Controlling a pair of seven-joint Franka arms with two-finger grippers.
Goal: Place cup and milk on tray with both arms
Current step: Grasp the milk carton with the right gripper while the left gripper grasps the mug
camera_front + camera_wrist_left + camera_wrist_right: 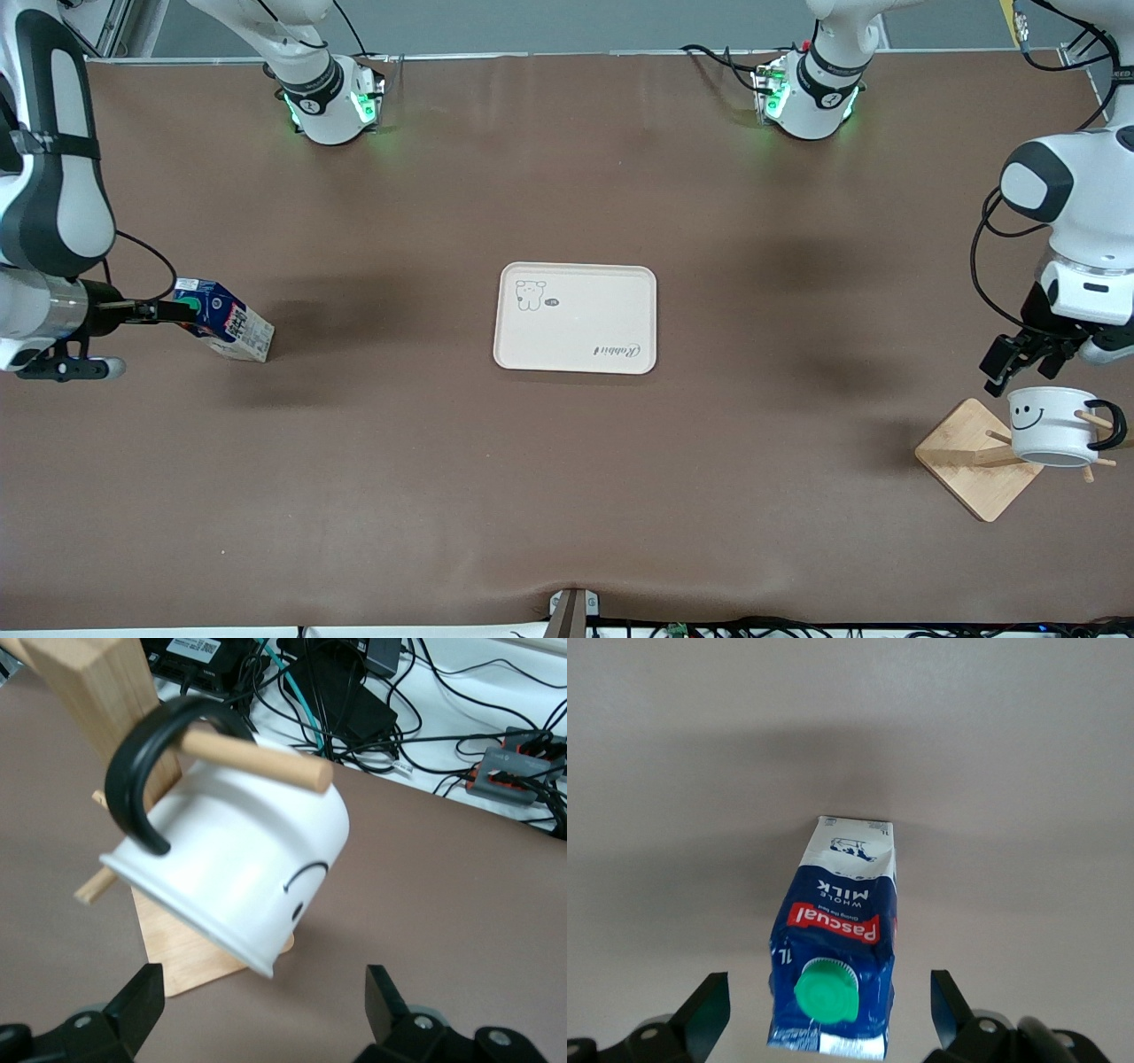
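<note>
Both claws stand wide open and neither holds anything. Over at the right arm's end of the table, the right gripper [168, 312] sits at the top of the milk [226, 330], fingers spread to either side of the green cap [826, 990] without pressing the carton. The milk stands on the brown table [567, 496], well apart from the tray [576, 317], which lies bare in the middle of the cloth. At the left arm's end, the left gripper [1019, 359] hovers just above the cup [1052, 425], which hangs upside down by its black handle [146, 771] on a peg of the wooden rack [979, 456]; from the left wrist view the open fingers [133, 1005] frame the mug's rim with air on both sides. I judge the carton to be the softer of the two: its cardboard walls will give under a hard squeeze, so a moderate pinch across the blue upper body, below the gable, looks safest, and it may be tippy if it is partly full. The mug looks rigid and glazed, likely slick and breakable if dropped, so a firm hold across the wall near the rim seems right, and it probably has to slide outward along the peg before the handle comes free of the rack.
</note>
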